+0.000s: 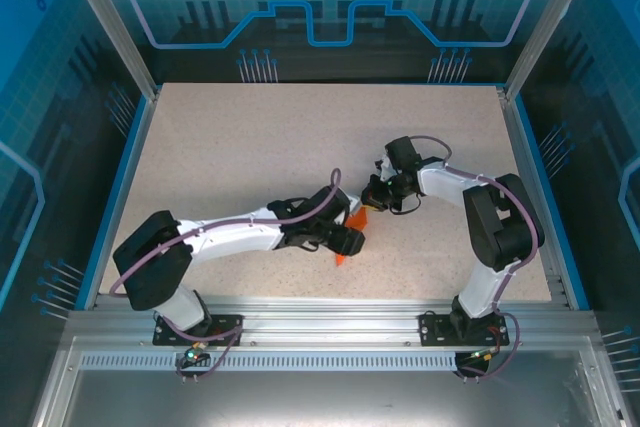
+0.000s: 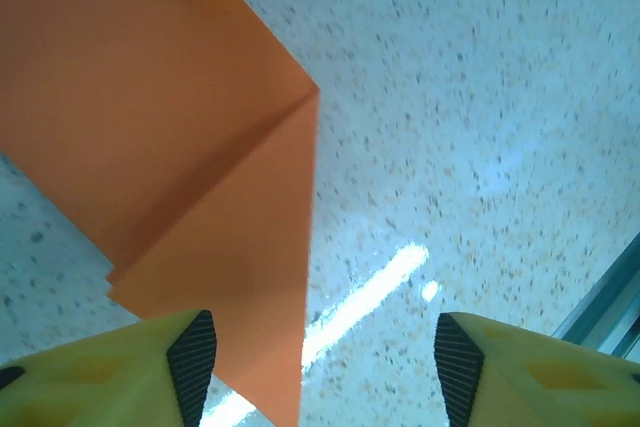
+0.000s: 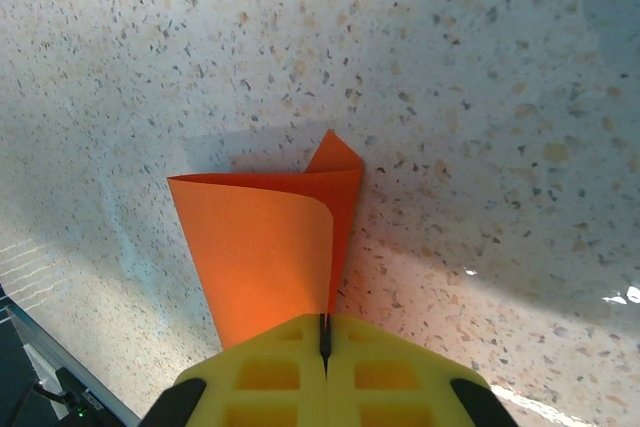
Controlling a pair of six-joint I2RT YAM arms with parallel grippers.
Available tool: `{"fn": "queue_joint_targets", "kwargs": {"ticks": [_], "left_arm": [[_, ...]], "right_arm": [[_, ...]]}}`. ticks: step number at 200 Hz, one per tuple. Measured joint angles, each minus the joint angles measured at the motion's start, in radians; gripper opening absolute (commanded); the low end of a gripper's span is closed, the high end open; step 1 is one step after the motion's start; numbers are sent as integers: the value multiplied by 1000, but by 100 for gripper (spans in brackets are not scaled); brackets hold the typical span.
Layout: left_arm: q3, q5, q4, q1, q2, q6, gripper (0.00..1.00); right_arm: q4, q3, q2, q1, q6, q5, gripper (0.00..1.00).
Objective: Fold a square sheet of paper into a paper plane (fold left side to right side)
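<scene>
We find the paper sheet (image 3: pixel 265 247) on the table (image 1: pixel 250 147) between the two arms, partly folded into a pointed shape with a diagonal crease. The right gripper (image 3: pixel 325 335) has its jaws pressed together on one edge of the sheet. The flap it holds curls up off the table and arches over the layer below. The left gripper (image 2: pixel 322 372) stands with its jaws well apart and holds nothing. In its wrist view the sheet lies left of the gap, its pointed end just beside the left-hand finger pad (image 2: pixel 192 355). In the overhead view the sheet's long axis runs from the right gripper toward the near table edge, with the left gripper over its middle. We judge that the coming move depends on the right gripper staying put and holding the flap while the left gripper moves.
</scene>
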Motion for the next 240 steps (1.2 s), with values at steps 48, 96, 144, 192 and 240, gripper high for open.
{"fn": "queue_joint_targets", "kwargs": {"ticks": [48, 96, 144, 192, 240], "left_arm": [[99, -156, -92, -90, 124, -5, 69], [219, -323, -198, -162, 257, -6, 68], [284, -431, -262, -183, 323, -8, 58], [300, -467, -291, -185, 364, -16, 44], [301, -480, -307, -185, 375, -35, 34]], "right_arm": [[-8, 0, 0, 7, 11, 7, 0], [-10, 0, 0, 7, 11, 11, 0], [-10, 4, 0, 12, 14, 14, 0], [-15, 9, 0, 14, 14, 15, 0], [-24, 14, 0, 19, 14, 22, 0]]}}
